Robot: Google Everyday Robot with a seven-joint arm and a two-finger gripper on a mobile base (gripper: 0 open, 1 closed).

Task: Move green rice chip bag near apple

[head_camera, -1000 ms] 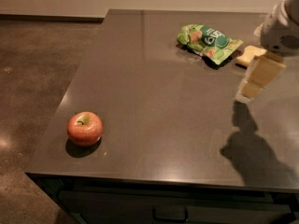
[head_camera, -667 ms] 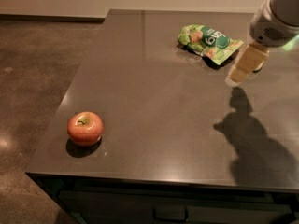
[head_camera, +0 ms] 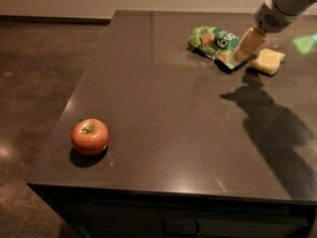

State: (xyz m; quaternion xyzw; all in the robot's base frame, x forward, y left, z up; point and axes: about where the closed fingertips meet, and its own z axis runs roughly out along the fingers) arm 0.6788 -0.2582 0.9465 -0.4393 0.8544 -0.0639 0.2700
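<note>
The green rice chip bag [head_camera: 212,39] lies crinkled on the far part of the dark table [head_camera: 173,103], right of the middle. The apple [head_camera: 90,136], red-orange with a greenish patch at its stem, stands near the table's front left corner, far from the bag. My gripper [head_camera: 243,49] comes down from the upper right on a pale arm and hangs over the bag's right end, well above it. Nothing shows in its grasp.
A pale yellow sponge-like block [head_camera: 268,61] lies just right of the bag, beside the gripper. The arm's shadow [head_camera: 267,118] falls across the right side of the table. The table's left edge drops to a brown floor [head_camera: 34,83].
My gripper has moved left and toward the far side, from over the right part of the table to the bag's right end. The bag, the block and the apple have not moved.
</note>
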